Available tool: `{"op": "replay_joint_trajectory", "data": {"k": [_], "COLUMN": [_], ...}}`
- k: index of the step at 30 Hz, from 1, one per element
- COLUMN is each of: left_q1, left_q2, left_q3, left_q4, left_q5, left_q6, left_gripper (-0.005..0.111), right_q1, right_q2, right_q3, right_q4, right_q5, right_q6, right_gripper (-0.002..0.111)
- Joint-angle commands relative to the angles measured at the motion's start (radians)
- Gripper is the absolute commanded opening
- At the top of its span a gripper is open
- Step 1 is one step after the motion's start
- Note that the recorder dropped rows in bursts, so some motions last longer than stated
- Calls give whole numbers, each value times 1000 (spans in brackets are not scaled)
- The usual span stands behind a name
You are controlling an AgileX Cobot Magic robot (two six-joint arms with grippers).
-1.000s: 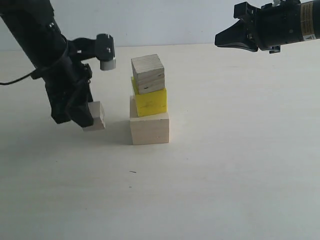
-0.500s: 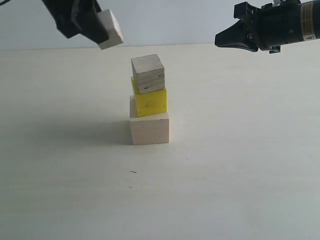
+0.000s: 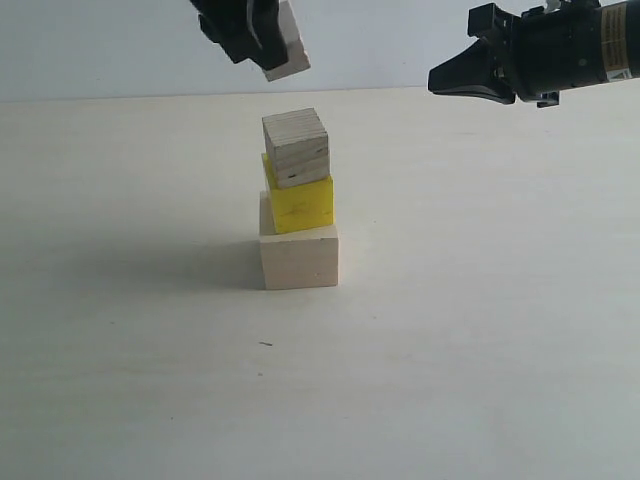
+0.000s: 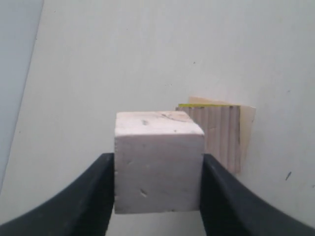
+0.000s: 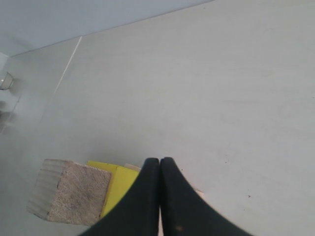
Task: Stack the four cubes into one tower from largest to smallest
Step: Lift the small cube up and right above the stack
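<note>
L fingers [image 4: 93,196]: pinching smallest pale cube [image 3: 288,48]; holding it in air above stack, not touching, slightly toward left edge | R fingers [image 5: 152,196]: pressing together; hovering twd far right corner | stack: sitting abt middle of surface [image 3: 480,330]; plywood cube [image 3: 296,147] resting on yellow cube [image 3: 302,205], that on lg pale cube [image 3: 299,257]

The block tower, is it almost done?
Nearly. Three cubes are stacked: the large pale cube at the bottom, the yellow cube on it, the plywood cube on top. The left gripper holds the smallest cube in the air, higher than all three. Left to do: set it on the plywood cube and let go.
</note>
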Motion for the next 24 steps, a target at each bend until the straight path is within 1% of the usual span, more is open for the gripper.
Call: {"op": "replay_joint_trajectory", "data": {"k": [1,15,24], "left_q1": [-4,-6,-6], "left_q2": [-3,42,50], "left_q3": [-11,-11,-9], "left_q4": [-79,-95,-87], "left_q5": [1,1,1], "left_q6": [-15,-14,-71], "left_gripper": [0,0,0], "right_q1": [-4,-4,-4], "right_q2": [0,0,0], "right_q3": [-2,-2,-2], "right_q4": [4,4,4], "right_q5": [-5,-9,-13], "right_q6": [-11,-11,-11], "right_gripper": [0,0,0]}}
